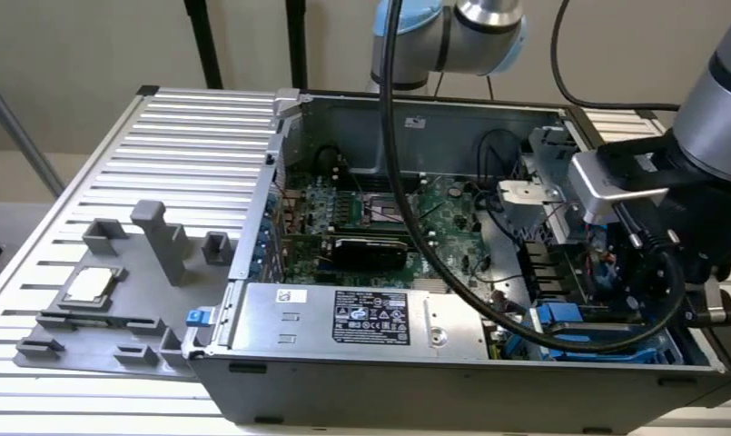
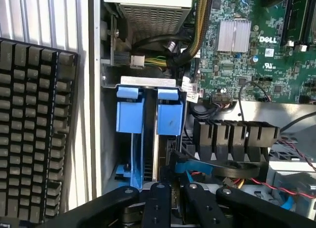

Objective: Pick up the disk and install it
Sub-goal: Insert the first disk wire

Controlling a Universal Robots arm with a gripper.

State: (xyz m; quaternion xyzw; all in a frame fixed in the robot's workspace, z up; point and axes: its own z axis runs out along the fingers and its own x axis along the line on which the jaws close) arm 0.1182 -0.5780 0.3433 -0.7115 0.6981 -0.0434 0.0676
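Disk (image 2: 163, 139) in blue plastic carrier, standing on edge in the drive bay (image 2: 148, 82) at centre frame of the wrist view, long axis running toward the gripper (image 2: 173, 201), whose black fingers (image 2: 159, 201) seemingly close on its near end, though grip unclear.

Exterior view looks down on the open computer case (image 1: 462, 272); wrist view peers closely inside.

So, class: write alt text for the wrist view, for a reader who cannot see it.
The robot's hand hangs over two blue drive carriers standing on edge in the bay of an open computer case. A green motherboard and the power supply lie beyond the bay; a black keyboard sits outside the case.
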